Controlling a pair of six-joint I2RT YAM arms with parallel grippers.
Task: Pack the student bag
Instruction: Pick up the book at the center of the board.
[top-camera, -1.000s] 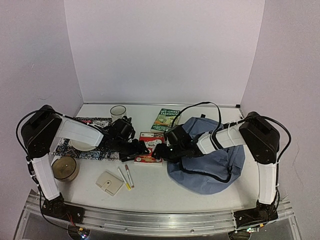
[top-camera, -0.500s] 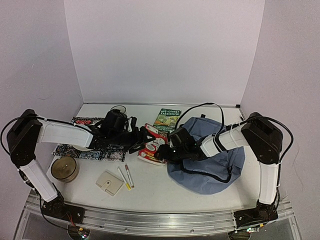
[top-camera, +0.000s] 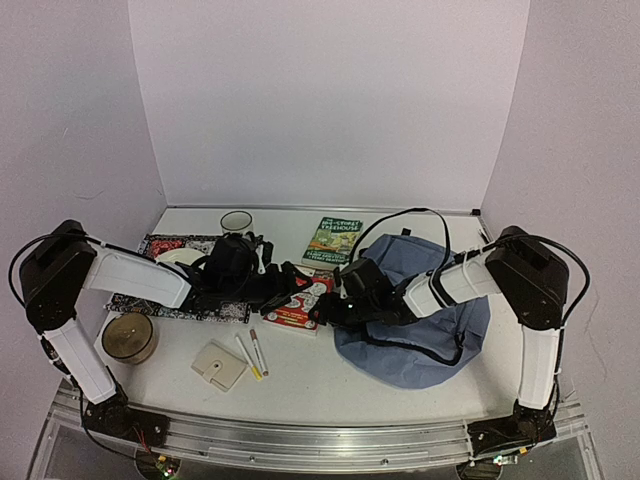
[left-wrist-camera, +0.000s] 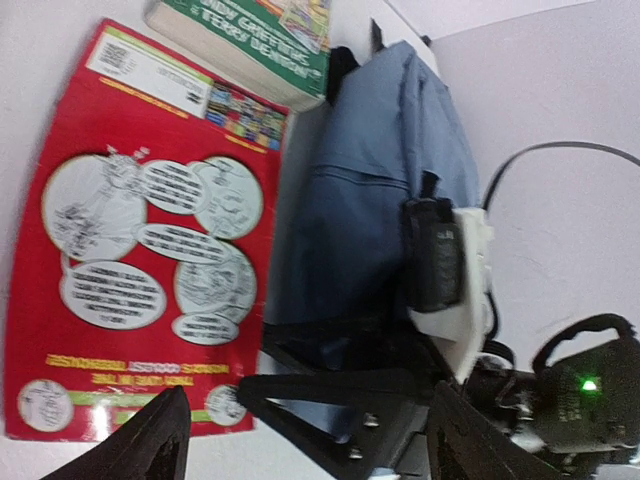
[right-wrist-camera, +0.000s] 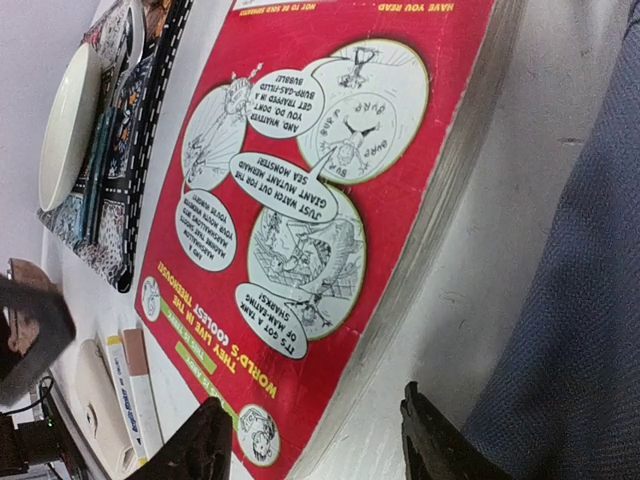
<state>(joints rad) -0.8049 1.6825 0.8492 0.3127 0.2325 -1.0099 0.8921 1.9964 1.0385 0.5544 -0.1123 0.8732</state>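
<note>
Left wrist, unlike right, shows green book (left-wrist-camera: 250, 50) beside student bag (left-wrist-camera: 370, 180).

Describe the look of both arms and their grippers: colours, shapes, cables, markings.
The left arm and the right arm have white link shells between bulky black joint housings. Thin black cables run along each; the right arm's cable arches high. The left gripper and right gripper are black, with pointed black fingers. A green light glows on the right wrist unit.
</note>
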